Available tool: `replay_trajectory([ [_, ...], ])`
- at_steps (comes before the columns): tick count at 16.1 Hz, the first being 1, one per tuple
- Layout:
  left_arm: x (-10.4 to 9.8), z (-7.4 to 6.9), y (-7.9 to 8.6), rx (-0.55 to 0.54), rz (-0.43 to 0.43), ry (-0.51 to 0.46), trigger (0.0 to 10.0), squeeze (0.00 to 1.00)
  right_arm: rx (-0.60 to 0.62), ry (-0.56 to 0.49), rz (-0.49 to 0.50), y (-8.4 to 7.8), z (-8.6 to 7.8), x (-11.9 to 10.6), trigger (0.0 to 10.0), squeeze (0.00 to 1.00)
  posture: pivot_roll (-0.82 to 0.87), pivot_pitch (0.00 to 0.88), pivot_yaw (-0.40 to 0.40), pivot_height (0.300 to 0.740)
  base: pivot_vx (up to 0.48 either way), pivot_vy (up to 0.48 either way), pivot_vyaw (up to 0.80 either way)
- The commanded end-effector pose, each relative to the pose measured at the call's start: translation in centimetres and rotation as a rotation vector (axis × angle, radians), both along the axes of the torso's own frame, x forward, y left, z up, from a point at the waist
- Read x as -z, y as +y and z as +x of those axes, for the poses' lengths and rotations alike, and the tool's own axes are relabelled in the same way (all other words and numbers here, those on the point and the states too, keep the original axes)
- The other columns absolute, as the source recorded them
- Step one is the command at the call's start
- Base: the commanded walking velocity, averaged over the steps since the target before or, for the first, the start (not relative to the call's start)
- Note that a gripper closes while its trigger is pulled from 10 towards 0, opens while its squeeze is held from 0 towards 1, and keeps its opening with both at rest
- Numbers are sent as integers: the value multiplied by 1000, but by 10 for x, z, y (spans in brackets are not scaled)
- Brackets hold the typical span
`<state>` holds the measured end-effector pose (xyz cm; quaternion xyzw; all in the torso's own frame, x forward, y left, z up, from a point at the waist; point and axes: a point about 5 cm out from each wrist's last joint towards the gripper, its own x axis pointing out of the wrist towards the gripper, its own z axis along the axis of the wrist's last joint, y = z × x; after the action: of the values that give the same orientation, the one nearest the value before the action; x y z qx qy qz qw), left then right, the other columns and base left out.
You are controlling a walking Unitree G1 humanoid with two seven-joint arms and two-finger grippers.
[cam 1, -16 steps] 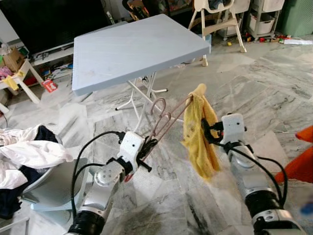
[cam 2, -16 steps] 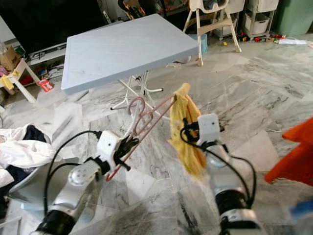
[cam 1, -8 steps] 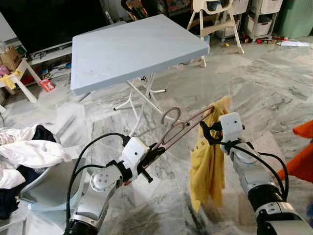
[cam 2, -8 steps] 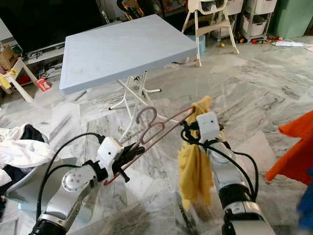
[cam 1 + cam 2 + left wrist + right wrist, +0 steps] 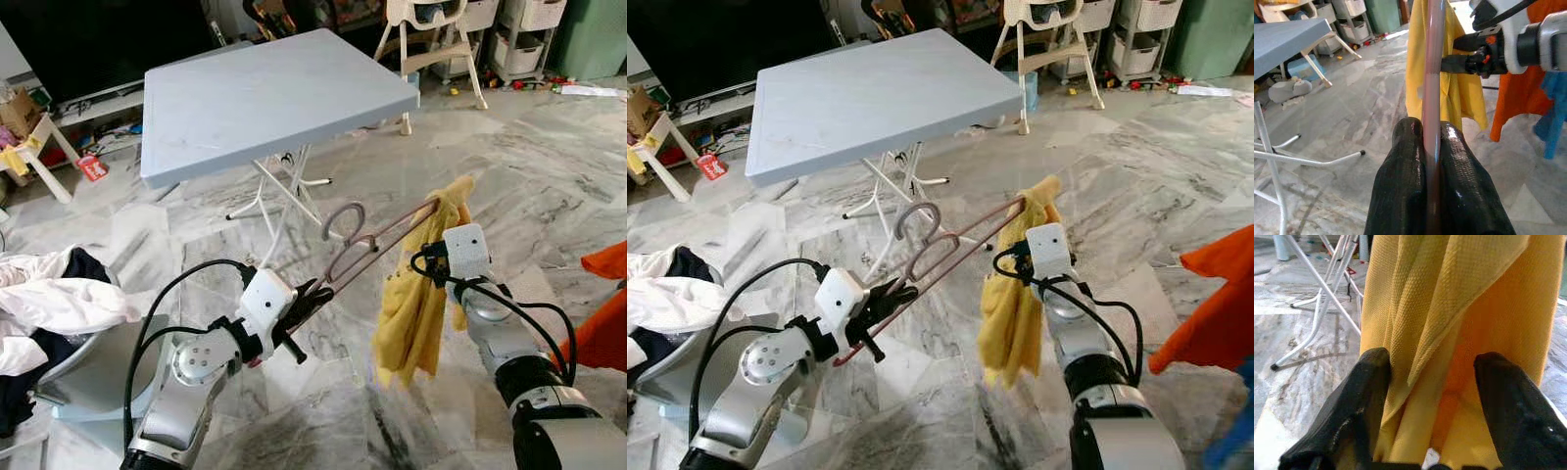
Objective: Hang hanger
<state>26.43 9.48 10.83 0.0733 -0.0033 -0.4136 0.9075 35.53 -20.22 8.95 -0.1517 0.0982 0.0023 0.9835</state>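
Note:
A pink wire hanger (image 5: 364, 247) slants up over the marble floor, with its hook (image 5: 343, 217) pointing upward. My left gripper (image 5: 312, 294) is shut on the hanger's lower end; the bar (image 5: 1431, 73) runs between its black fingers (image 5: 1400, 186). A yellow cloth (image 5: 419, 308) is draped over the hanger's far upper end and hangs down. My right gripper (image 5: 425, 262) sits against the cloth just below that end. It is open, and folds of the cloth (image 5: 1449, 308) lie between its spread fingers (image 5: 1369, 382).
A grey-blue folding table (image 5: 265, 93) stands ahead on thin white legs. A laundry pile in a grey basket (image 5: 59, 304) is at my left. Orange fabric (image 5: 602, 313) hangs at the right edge. A high chair (image 5: 431, 29) and storage drawers stand behind.
Both arms have carried the hanger and cloth to the right. The cloth still hangs at the hanger's end.

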Motion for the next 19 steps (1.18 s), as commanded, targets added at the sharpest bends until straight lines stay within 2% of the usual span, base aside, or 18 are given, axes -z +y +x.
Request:
replay_trajectory([
  [1,-13,-1,0,19,-29,-50,10000,0,20,-1,18,4,5,-4,0,0,-53,23,119,740,0,0,0],
  [6,-17,-9,-3,49,-30,-35,10000,0,102,-11,73,2,10,-7,0,0,-34,26,118,740,0,0,0],
  [10,-14,-12,-3,42,-23,-20,10000,0,123,-13,91,0,10,-7,0,0,-38,29,117,740,0,0,0],
  [14,-17,-10,-4,39,-28,-25,10000,0,182,-15,129,-13,6,-4,0,0,-41,29,118,740,0,0,0],
  [16,-12,-10,-3,30,-17,-13,10000,0,211,-38,161,-20,5,-7,0,0,-45,31,120,740,0,0,0],
  [19,11,-10,4,-9,42,43,10000,0,208,-87,180,-26,6,-15,0,0,-51,34,121,740,0,0,0],
])
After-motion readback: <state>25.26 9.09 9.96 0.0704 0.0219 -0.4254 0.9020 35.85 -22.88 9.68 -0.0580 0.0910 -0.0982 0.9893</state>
